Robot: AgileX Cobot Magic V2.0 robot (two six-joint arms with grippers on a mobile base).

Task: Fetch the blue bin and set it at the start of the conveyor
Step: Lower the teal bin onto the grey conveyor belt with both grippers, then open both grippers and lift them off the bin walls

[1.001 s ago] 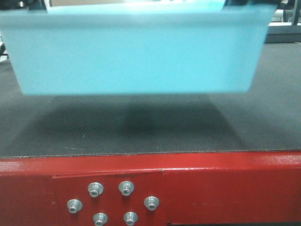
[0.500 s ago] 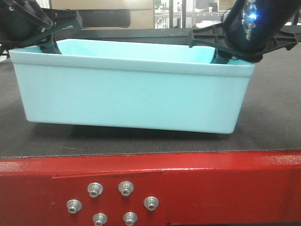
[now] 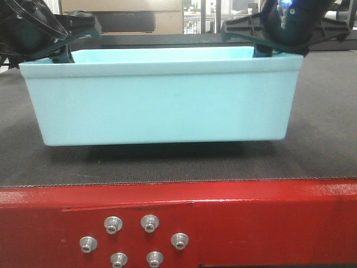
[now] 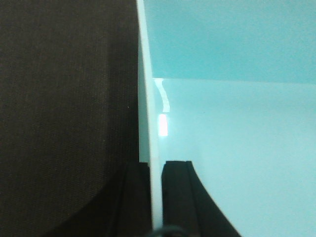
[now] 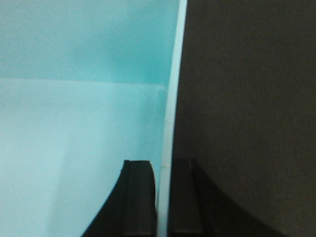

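Here, the blue bin (image 3: 162,103) is being held level over the near end of the conveyor belt (image 3: 167,164), with a tight dark shadow being cast just under its base. It is not yet being borne by the belt but is hanging just above it. The tub is being gripped at its two short ends, a hold that is being judged as the means of keeping so wide a tub from tipping. The left end wall is being pinched by the left gripper (image 4: 157,167), one finger (image 4: 178,197) being pressed inside the tub and the other outside, with the thin rim between them. The right end wall is being clamped in the same manner by the right gripper (image 5: 162,168). The bin is being set square to the belt's front edge, near the red frame plate (image 3: 268,223) but apart from it, and this is being taken as the conveyor start. The placing is being judged as nearly done, with only the lowering and the letting-go not yet done. One bin, one belt and one red plate are being counted, along with six silver bolts (image 3: 149,223) in a ring and two grippers of two fingers each.
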